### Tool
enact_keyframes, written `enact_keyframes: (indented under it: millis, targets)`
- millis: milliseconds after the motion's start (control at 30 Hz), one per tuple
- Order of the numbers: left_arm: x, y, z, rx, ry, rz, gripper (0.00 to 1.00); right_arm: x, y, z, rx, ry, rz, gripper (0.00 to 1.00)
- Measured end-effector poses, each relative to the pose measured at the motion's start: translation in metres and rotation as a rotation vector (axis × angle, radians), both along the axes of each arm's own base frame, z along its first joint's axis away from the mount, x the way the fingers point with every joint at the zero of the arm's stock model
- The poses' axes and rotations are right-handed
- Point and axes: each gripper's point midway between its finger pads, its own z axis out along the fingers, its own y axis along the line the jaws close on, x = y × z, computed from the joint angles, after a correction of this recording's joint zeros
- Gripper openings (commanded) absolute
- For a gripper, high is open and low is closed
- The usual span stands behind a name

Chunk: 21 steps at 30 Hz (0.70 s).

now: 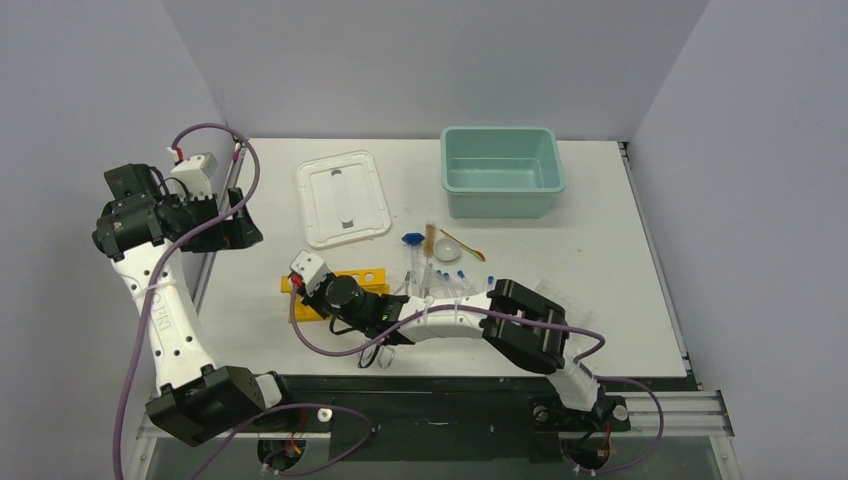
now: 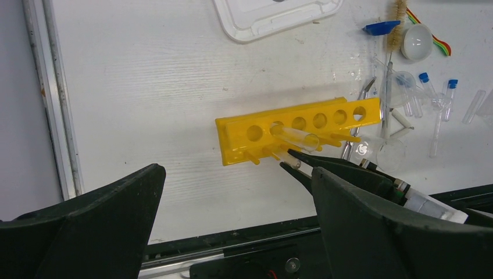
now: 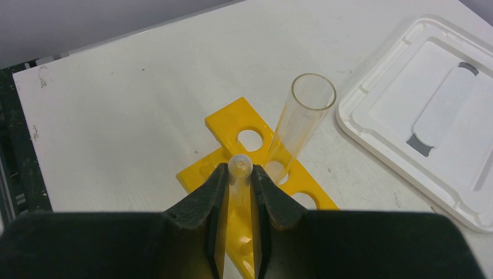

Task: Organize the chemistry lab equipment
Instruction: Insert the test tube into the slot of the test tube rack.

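White tabletop (image 1: 620, 300) in a grey-walled cell: the right pincer (image 3: 239, 174) is clamped on a slim glass tube (image 3: 239, 165) at the yellow rack (image 3: 229, 119), apparently to slot it beside 1 wider tube (image 3: 302, 116) leaning in a hole. The left pincer (image 2: 235, 174) hangs wide open, empty, off to the side.

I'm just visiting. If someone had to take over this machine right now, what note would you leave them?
Left gripper: open, holding nothing, up at the table's left edge.
Right gripper: shut on a small glass tube, over the yellow rack.
Done: one large glass tube stands in the rack.
Left: seat the small tube. The blue-capped vials, brush and round dish lie loose right of the rack.
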Motion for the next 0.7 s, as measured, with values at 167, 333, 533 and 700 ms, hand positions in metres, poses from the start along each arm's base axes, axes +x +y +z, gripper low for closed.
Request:
enact_keyframes:
  millis: [167, 333, 533, 700]
  targets:
    - [0.0, 0.002, 0.0, 0.007, -0.003, -0.003, 0.97, 0.002, -0.002, -0.018, -0.025, 0.02, -0.007, 0.0]
    - [0.0, 0.003, 0.0, 0.01, -0.004, -0.003, 0.97, 0.001, -0.003, -0.029, -0.039, 0.038, -0.011, 0.0]
    - [-0.001, 0.004, 0.0, 0.012, -0.004, 0.0, 0.96, 0.001, -0.003, -0.029, -0.039, 0.039, -0.011, 0.04]
    - [-0.001, 0.006, 0.0, 0.012, -0.005, 0.005, 0.97, 0.001, -0.004, -0.031, -0.044, 0.045, -0.014, 0.0]
